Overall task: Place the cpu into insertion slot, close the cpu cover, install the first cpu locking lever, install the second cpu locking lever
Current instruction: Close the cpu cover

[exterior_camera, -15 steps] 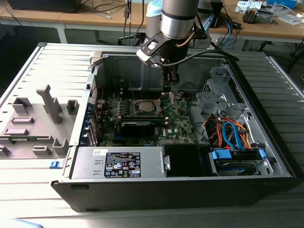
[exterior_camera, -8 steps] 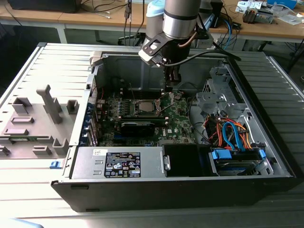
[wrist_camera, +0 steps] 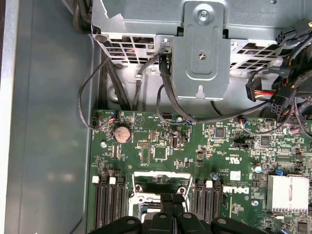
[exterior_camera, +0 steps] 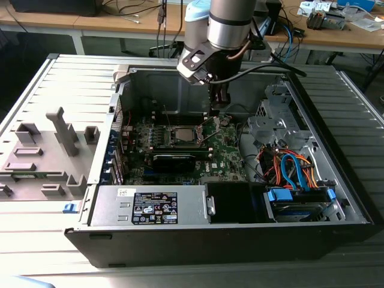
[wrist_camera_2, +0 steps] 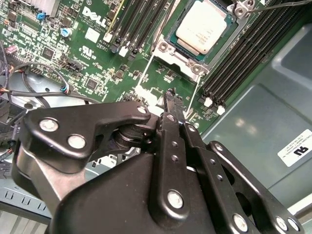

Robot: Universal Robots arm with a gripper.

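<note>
Hovering over the board (exterior_camera: 225, 150) inside the case (exterior_camera: 336, 180), the gripper (exterior_camera: 218, 108) hangs near the slot (wrist_camera_2: 164, 47), toward its far right corner in the exterior view, and touches nothing. In both wrist views its jaws are clenched tip to tip, with nothing between them.

The cpu (wrist_camera_2: 202, 29) sits in the slot, mid-board and to the left of the drive bay. It lies flat with its metal top up. Being square, it has no long axis, and its edges run parallel to the slot's border. The cover (wrist_camera_2: 220, 46) appears to stand open, swung up off the cpu, so the chip lies uncovered.

A thin lever (wrist_camera_2: 273, 5) crosses one corner of the slot, its length running along that side. It is not latched.

Judging by this, closing the cpu cover is the step in hand. To do it well, push with the closed tips as one blunt point, near the raised cover's free edge. Swing the cover over and down onto the cpu, and keep the tips off the cpu and the memory slots (wrist_camera_2: 243, 58) alongside.
</note>
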